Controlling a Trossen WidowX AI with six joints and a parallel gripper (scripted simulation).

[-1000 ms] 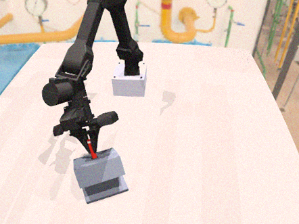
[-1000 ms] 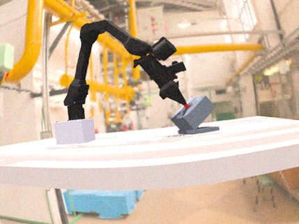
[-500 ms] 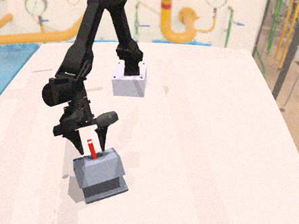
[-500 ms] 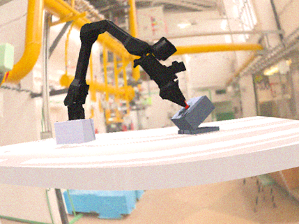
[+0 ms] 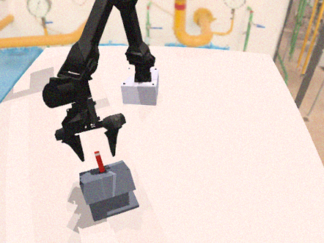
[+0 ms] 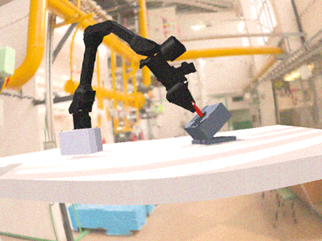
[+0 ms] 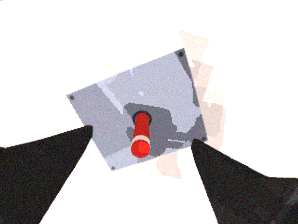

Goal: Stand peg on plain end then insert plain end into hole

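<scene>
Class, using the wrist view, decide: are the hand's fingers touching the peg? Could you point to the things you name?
No, the peg (image 5: 100,162) (image 6: 197,110) (image 7: 142,131) stands between widely spread fingers, with gaps either side.

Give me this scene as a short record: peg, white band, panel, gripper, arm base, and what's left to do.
Peg: red peg, plain end in the hole, leaning with the hole's direction
White band: near the peg's outer end, outside the hole
Panel: grey sloped panel, on the table
Gripper: gripper open, fingers either side of the peg, touching neither side
Arm base: on a pale block
Depth: cannot tell whether the peg is at the bottom
Left to do: probably just back the gripper away
</scene>
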